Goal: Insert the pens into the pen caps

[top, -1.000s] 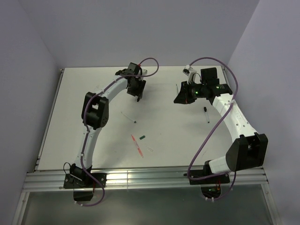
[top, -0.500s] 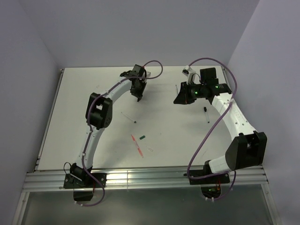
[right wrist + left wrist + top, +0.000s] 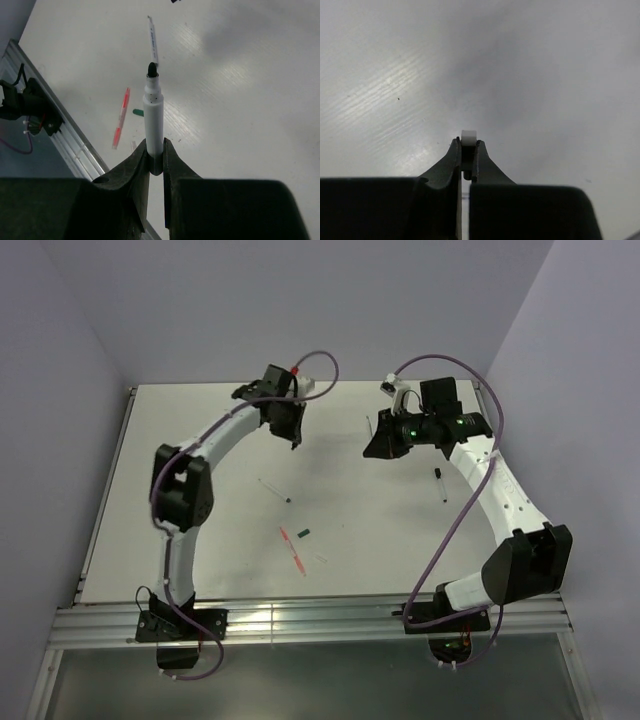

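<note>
My right gripper (image 3: 372, 448) (image 3: 155, 145) is shut on a whitish-grey pen (image 3: 154, 110) with its dark tip bare, held above the table's back right. My left gripper (image 3: 293, 435) (image 3: 469, 142) is shut on a tiny stub (image 3: 469, 136) with a whitish end, apparently a pen cap, above the back middle. On the table lie a whitish pen (image 3: 275, 490) (image 3: 152, 40), the red-pink pen (image 3: 292, 548) (image 3: 120, 118), the dark green cap (image 3: 303, 533) (image 3: 138, 113) and the pale clear cap (image 3: 322, 560). A thin stick with a black end (image 3: 440, 483) lies at the right.
The white table (image 3: 135, 495) ends in a metal rail (image 3: 300, 618) at the near edge. Purple walls stand close on the left, back and right. The left arm's elbow (image 3: 180, 490) hangs over the table's left half.
The left arm has swung, its elbow moving left and its gripper shifting a little left and back. The right gripper has moved slightly left with the pen. Things on the table have not moved.
</note>
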Robot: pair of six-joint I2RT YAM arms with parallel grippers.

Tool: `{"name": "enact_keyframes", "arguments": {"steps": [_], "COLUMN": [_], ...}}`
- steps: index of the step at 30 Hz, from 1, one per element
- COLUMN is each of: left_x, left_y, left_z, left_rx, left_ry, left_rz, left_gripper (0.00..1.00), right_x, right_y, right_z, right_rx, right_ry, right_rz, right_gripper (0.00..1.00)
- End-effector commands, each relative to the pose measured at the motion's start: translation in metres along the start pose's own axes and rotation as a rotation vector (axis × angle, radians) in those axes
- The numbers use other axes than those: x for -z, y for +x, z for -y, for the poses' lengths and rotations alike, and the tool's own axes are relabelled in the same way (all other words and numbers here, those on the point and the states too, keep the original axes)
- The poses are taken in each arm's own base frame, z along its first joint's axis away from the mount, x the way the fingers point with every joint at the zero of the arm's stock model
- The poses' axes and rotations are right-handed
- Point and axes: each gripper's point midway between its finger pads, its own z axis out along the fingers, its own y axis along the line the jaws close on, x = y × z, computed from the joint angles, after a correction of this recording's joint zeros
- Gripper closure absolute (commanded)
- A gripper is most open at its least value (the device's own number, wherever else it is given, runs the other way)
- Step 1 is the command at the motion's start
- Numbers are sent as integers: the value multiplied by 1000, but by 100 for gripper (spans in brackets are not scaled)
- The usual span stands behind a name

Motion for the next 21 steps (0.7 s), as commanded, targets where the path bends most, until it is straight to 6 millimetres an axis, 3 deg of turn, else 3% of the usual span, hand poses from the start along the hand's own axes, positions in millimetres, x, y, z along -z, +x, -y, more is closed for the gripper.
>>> {"name": "enact_keyframes", "arguments": {"steps": [1,2,3,4,5,6,7,8,9,10,11,13,14,18,21], "left_x": [173,198,231,248,290,308,307,321,362,364,375,414,421,426,442], "left_y": [-101,-113,-109,-110,-120,-116,-106,-103,-113,-96,-94,-83,-80,-65,-49], "left_z": [47,53,67,65,74,83,78,81,91,90,89,86,86,89,95], "left_rx": [-39,-49,-65,-16,-47,-68,6,24,-67,51,79,80,76,55,52], "left_ry": [222,260,350,394,448,528,587,646,738,902,967,1110,1144,1184,1282], "left_rz": [489,575,621,651,769,798,797,827,980,896,935,1110,1138,1162,1202], "left_gripper": [100,100,100,100,100,100,100,100,100,100,100,100,100,100,100], "right_x": [21,21,21,22,23,21,20,19,16,13,10,3,1,-3,-6], "right_y": [-38,-42,-46,-49,-58,-61,-67,-81,-81,-85,-95,-96,-102,-100,-95], "right_z": [-42,-49,-60,-66,-74,-85,-94,-105,-130,-139,-150,-174,-182,-209,-223], "right_rx": [139,155,172,184,199,216,228,257,262,274,290,318,332,342,360], "right_ry": [-47,-66,-89,-101,-117,-141,-158,-185,-269,-298,-328,-390,-410,-496,-526], "right_rz": [109,120,126,137,163,170,182,203,186,185,194,180,183,155,141], "right_gripper": [100,100,100,100,100,100,100,100,100,100,100,100,100,100,100]}}
